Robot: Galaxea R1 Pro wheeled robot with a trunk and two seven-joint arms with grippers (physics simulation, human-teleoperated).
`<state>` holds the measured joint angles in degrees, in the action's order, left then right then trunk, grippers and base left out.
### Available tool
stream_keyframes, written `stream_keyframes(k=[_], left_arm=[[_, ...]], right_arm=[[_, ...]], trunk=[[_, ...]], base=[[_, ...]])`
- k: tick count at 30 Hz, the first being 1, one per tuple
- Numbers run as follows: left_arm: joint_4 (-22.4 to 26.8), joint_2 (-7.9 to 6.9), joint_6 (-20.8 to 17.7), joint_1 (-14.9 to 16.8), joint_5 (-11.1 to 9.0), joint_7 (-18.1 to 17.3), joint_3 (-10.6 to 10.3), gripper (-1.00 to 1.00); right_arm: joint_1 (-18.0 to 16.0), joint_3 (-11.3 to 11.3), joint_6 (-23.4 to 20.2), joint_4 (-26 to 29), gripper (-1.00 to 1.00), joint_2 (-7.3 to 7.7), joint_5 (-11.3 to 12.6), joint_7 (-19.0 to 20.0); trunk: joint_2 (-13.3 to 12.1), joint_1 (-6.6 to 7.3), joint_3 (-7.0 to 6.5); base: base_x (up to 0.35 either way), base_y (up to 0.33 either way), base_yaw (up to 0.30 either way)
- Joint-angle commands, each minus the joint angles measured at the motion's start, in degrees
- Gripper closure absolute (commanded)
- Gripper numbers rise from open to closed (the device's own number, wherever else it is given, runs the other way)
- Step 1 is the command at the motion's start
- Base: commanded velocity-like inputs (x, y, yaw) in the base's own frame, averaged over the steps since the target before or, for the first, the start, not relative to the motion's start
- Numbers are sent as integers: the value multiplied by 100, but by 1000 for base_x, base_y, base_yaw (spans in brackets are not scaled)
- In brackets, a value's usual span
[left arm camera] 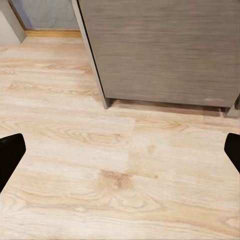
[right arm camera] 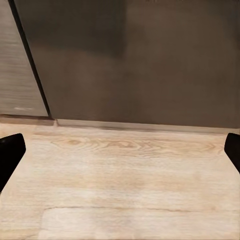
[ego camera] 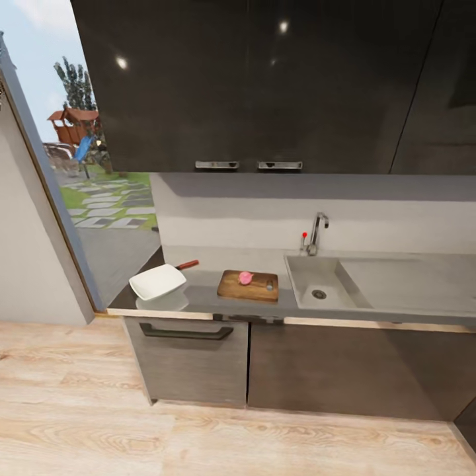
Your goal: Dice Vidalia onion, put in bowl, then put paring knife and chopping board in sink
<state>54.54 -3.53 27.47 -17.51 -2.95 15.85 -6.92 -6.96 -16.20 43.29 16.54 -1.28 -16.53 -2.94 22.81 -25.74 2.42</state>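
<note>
A long grey desk (ego camera: 198, 299) with a smooth, metallic-looking top runs along the wall, above wood-grain cabinet fronts (ego camera: 192, 363) and under glossy black upper cabinets (ego camera: 264, 86). Near its left end sits a white glossy bowl (ego camera: 157, 281), squarish with rounded corners and sloping sides. The knife (ego camera: 187, 265) lies just behind it, its reddish-brown handle sticking out past the bowl's far corner; the blade cannot be made out. To the right of the bowl lies the brown wooden chopping board (ego camera: 248, 286), a rounded rectangle with a handle hole at its right end. A small pinkish round onion (ego camera: 245, 278) rests on the board, toward its far edge. Just right of the board is the matte grey rectangular sink (ego camera: 322, 285) with a round dark drain, a flat drainboard and a chrome tap (ego camera: 317, 233) with a red knob.

The left gripper (left arm camera: 120, 155) is spread wide, holding nothing, its dark fingertips (left arm camera: 10, 152) over pale wood-plank floor (left arm camera: 100, 165) before a cabinet base. The right gripper (right arm camera: 120, 155) is likewise wide apart and empty above the same flooring.
</note>
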Motion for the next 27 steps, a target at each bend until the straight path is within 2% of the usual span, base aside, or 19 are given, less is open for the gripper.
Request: stream_keyframes(k=[1,27], left_arm=[[5,-8,10,2,-30,41,-30,-100],[4,-7,5,2,-36,41,-33,-100]], right_arm=[[-2,-27,15,-2,-100,-4,-61,-31],[-6,-29,13,-19,-100,-4,-61,-31]], trunk=[[11,-4,2],[11,-4,-220]], base=[[0,0,0],[0,0,0]])
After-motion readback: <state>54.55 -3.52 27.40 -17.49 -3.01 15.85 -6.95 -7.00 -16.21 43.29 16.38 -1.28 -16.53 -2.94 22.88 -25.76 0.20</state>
